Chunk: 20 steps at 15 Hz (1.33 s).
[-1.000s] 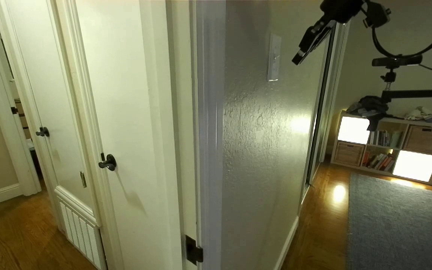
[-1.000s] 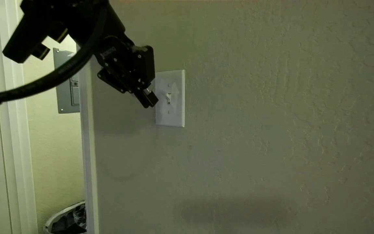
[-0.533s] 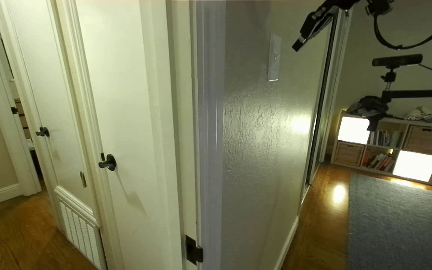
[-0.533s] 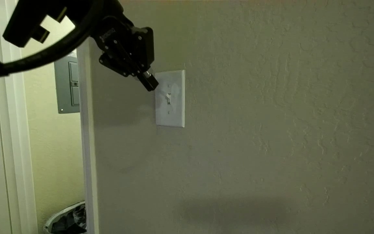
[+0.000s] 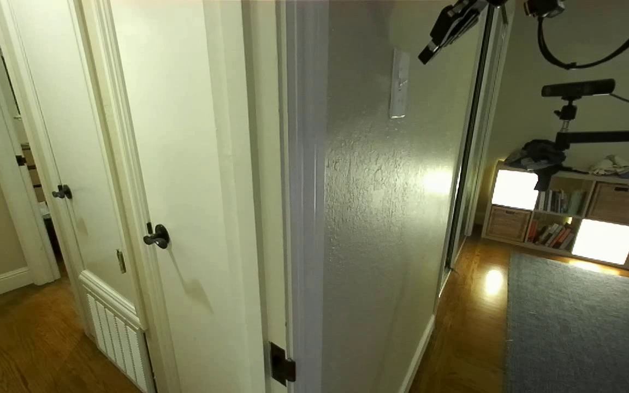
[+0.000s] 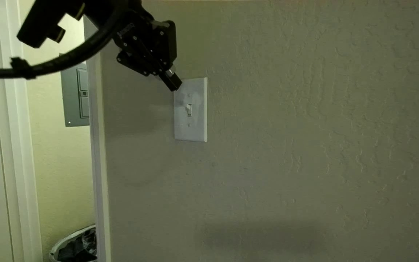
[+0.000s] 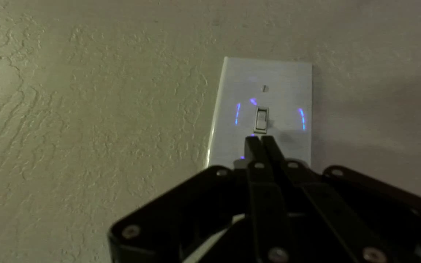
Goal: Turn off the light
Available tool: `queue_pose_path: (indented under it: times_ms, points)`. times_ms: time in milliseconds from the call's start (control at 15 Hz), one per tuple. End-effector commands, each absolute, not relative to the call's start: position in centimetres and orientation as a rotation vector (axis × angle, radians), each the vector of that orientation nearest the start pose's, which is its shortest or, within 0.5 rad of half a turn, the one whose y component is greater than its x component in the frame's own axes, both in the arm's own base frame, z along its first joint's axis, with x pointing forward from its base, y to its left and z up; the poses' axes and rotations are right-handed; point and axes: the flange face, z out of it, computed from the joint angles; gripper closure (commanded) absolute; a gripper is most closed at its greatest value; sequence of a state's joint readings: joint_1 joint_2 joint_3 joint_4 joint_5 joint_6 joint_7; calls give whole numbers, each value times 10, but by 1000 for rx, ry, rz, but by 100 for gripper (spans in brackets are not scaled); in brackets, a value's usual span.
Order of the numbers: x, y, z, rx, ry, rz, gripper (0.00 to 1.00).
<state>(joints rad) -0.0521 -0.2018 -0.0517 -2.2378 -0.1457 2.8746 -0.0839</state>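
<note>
The light's switch is a white upright wall plate, seen in both exterior views (image 5: 399, 87) (image 6: 195, 127) and in the wrist view (image 7: 287, 84). Its small toggle (image 6: 188, 109) tilts up and also shows in the wrist view (image 7: 261, 119). No lamp of the light is in view. My gripper (image 7: 260, 138) is shut and empty, its fingertips close together. In the exterior views the gripper (image 5: 426, 54) (image 6: 173, 83) points down at a slant, level with the plate's upper part and above the toggle. A gap shows between the fingertips and the plate.
A white door frame (image 5: 306, 218) edges the wall (image 6: 304, 145). A camera on a stand (image 5: 578, 88) and a shelf (image 5: 560, 215) with glowing panels stand farther back. A grey panel box (image 6: 72, 105) and a bin (image 6: 58, 247) show past the frame.
My gripper has risen from beside the toggle to above it. It has lately shifted a little toward the plate. The toggle and the plate look the same.
</note>
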Motion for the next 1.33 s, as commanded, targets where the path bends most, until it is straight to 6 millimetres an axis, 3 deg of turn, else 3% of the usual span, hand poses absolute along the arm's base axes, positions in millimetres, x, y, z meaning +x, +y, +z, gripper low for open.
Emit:
queue_pose_path:
  times_ms: [0, 733, 1267]
  points:
    - [546, -47, 545, -2984, -155, -1334, 95]
    - [564, -46, 544, -3004, -206, -1325, 95]
    - [567, -59, 524, -3060, -212, -1257, 95]
